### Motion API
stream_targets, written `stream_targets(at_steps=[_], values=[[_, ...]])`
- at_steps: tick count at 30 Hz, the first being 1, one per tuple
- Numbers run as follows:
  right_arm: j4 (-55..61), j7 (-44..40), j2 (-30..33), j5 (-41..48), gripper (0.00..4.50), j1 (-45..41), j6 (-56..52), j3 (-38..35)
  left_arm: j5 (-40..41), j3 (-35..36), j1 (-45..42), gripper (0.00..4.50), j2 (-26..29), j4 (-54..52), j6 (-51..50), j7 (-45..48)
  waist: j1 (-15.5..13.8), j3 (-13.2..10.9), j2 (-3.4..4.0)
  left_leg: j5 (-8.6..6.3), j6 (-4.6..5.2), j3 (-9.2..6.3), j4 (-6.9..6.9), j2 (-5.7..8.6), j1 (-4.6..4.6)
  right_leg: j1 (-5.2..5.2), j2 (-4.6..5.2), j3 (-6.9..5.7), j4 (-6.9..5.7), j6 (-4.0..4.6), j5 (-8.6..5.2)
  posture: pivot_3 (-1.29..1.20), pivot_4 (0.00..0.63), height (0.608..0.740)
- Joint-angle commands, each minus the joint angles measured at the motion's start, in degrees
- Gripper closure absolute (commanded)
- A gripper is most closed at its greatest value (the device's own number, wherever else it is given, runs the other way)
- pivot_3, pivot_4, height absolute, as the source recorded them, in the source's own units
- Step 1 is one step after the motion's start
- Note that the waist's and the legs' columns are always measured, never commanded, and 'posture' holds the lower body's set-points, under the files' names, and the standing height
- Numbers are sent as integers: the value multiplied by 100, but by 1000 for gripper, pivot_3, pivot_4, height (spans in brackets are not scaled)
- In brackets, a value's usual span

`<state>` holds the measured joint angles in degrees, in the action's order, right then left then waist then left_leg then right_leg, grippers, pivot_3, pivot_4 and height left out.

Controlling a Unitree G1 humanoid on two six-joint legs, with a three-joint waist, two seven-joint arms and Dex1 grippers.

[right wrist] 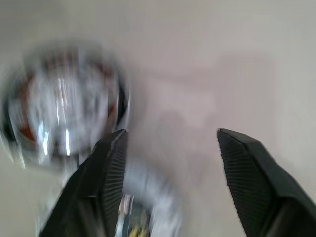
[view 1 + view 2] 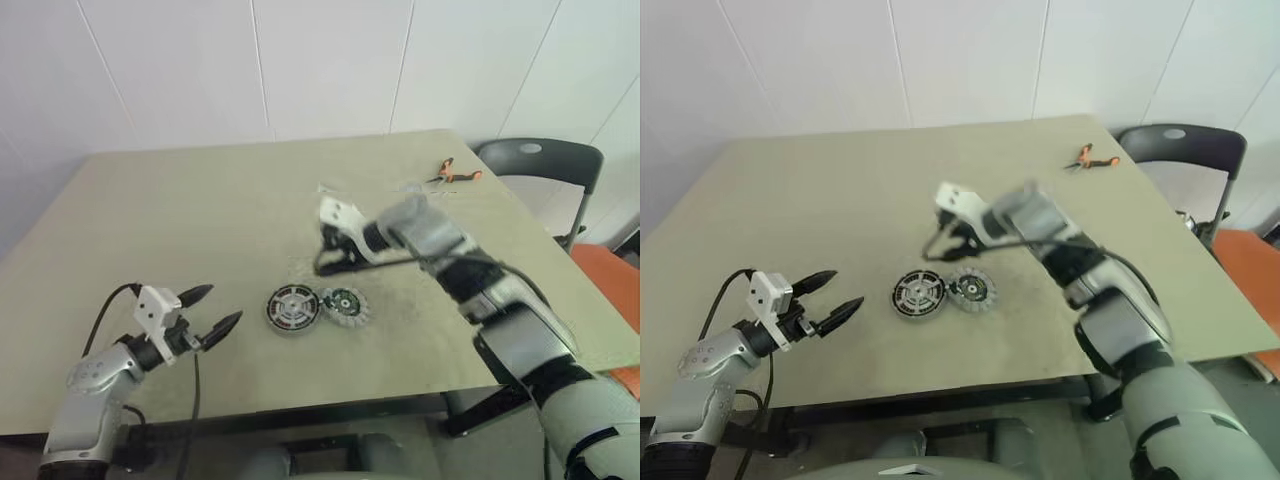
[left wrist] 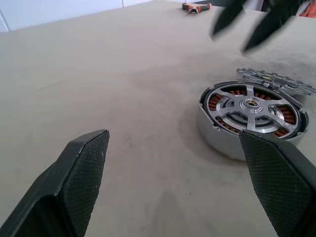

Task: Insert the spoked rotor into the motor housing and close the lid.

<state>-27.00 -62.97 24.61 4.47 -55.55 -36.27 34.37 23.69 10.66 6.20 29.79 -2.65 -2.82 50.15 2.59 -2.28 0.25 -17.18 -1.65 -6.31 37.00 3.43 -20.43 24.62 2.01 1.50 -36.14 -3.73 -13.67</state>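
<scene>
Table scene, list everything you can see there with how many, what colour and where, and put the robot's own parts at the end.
table: one, beige, spans the scene.
motor housing: one, silver-grey with copper windings, near the table's front edge; the spoked rotor appears to sit inside it.
lid: one, grey ribbed disc, right beside the housing, apparently leaning on its rim.
pliers: one, orange-handled, far right part of the table.
chair: one, black, beyond the table's right corner.
left gripper: one, black fingers, open, left of the housing.
right gripper: one, black fingers apart and empty, above and behind the lid.
</scene>
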Motion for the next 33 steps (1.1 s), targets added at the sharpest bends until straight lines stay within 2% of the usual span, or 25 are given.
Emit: stream_targets(at_steps=[1,6,11,14,17,20,22,25,26,31,33], values=[[445,106,117,-94,2701,-87,90,-422,-23,-7,-98,0,14,-66,107,15,3,-3,5,0,0,1,0,-3,1,2,-3,2,-4,1,0,0,0,740],[491,460,340,-126,4483,-31,-130,-1025,-51,-67,-159,0,2,-14,115,30,-52,-4,6,0,0,-12,2,-23,15,-10,-28,-9,-6,18,9,0,0,740],[1027,42,517,891,4483,-72,-2308,-1837,-63,-162,-355,0,-38,76,128,108,-191,-3,6,1,-1,-8,15,-20,13,-17,-26,-8,-3,21,10,0,0,740],[1470,-183,821,1627,3941,164,-3831,-2243,-45,-220,-535,0,-6,73,98,224,-235,-3,6,1,0,-9,14,-20,9,-16,-22,-8,0,20,11,0,0,740],[1693,-386,1008,2510,2919,464,-5208,-2796,-27,-268,-735,0,14,82,66,296,-298,-1,3,1,0,-8,14,-18,7,-17,-19,-8,5,21,10,0,0,740],[1846,-658,1539,3772,1858,1109,-5622,-2903,-93,-405,-958,0,-11,246,95,405,-350,-1,2,1,0,-6,15,-18,9,-18,-20,-8,5,21,10,0,0,740],[1744,-479,1863,4593,1189,1564,-5623,-2789,-142,-506,-1113,0,-52,371,134,482,-357,-2,3,1,1,-6,16,-17,10,-23,-20,-13,8,21,10,0,0,740],[970,727,1687,5139,173,1884,-5623,-2946,-160,-595,-1255,0,-90,458,165,530,-288,-2,-4,1,2,6,19,-17,17,-30,-24,-8,8,20,10,0,0,740],[599,1248,1552,5335,63,1983,-5623,-3088,-170,-627,-1307,0,-106,495,175,546,-265,-1,-12,1,2,16,19,-21,22,-31,-28,0,5,20,10,0,0,740],[-172,4002,884,6114,63,2409,-5623,-4028,-210,-759,-1475,0,-152,598,221,617,-198,-2,-20,2,4,15,26,-28,56,-65,-39,7,-1,25,17,0,0,740],[-213,5233,417,6304,63,2493,-5623,-4673,-209,-785,-1537,0,-144,613,219,664,-145,-3,-48,2,5,16,16,-38,103,-124,-48,9,6,23,16,0,0,740]])
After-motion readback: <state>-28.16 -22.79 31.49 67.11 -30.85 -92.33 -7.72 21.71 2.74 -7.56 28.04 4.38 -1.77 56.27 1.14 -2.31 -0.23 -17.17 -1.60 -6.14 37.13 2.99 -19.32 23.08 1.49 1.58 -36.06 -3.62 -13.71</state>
